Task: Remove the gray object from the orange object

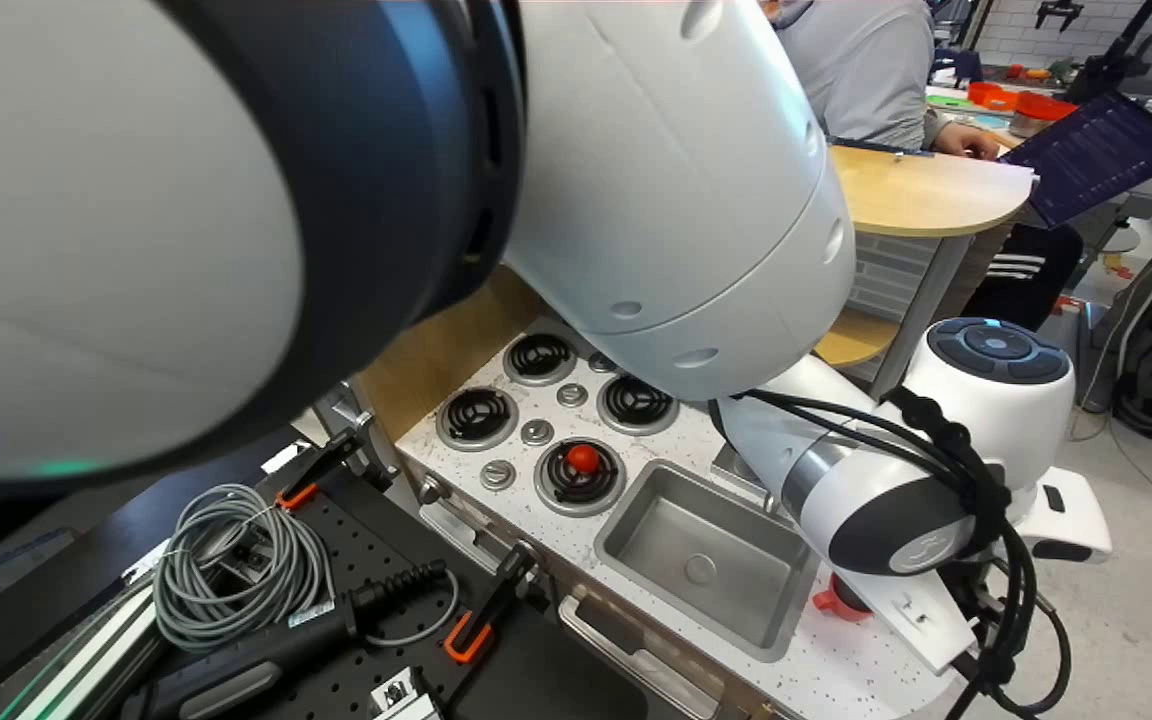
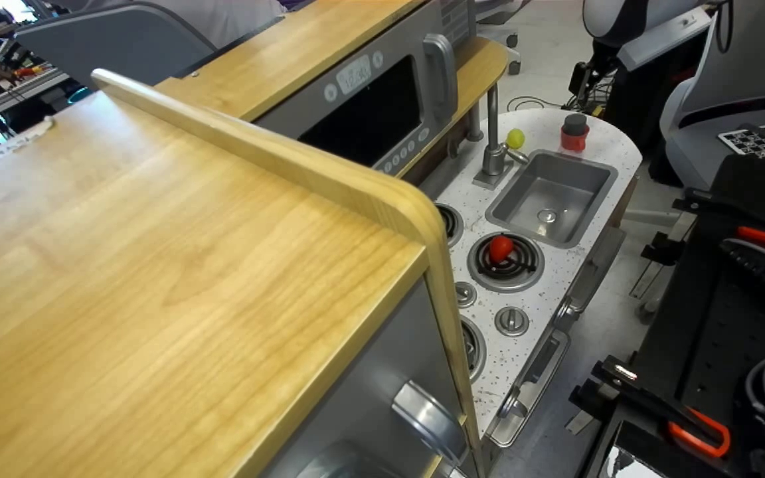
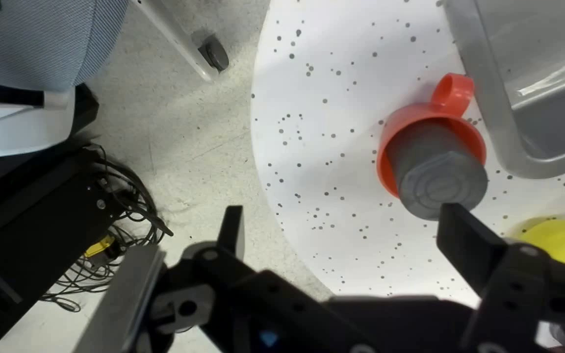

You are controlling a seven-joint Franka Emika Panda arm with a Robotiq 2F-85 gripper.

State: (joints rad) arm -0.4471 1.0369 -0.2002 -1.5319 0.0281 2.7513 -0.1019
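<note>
gray cylinder [image 3: 442, 179] is sitting in the orange cup [image 3: 412, 113], one end poking out past the rim. cup's on the speckled worktop [image 3: 319, 157], just beside the sink [image 3: 492, 95]. gripper [image 3: 345, 233] is spread wide, and one tip overlaps the cylinder's edge in the wrist view, can't tell if they touch.

Sink [image 2: 558, 189] set in a speckled white counter [image 2: 611, 143]. Beside the sink, four coil burners [image 1: 476, 415] are fitted, knobs [image 1: 537, 432] among them. On the sink's faucet [image 2: 494, 158] side, a grey microwave [image 2: 369, 106] is held between pale wood shelves [image 2: 329, 40]. Past the burners from the sink, a wooden top [image 2: 176, 265] is lit with a sheen. Off the counter's end beyond the sink, pale floor [image 3: 201, 162] is seen, grey chair [image 2: 761, 76] too. Black perforated table [image 1: 556, 665] placed across a gap from the sink. White tiled wall [image 1: 1021, 40] glimpsed well behind the sink.
</note>
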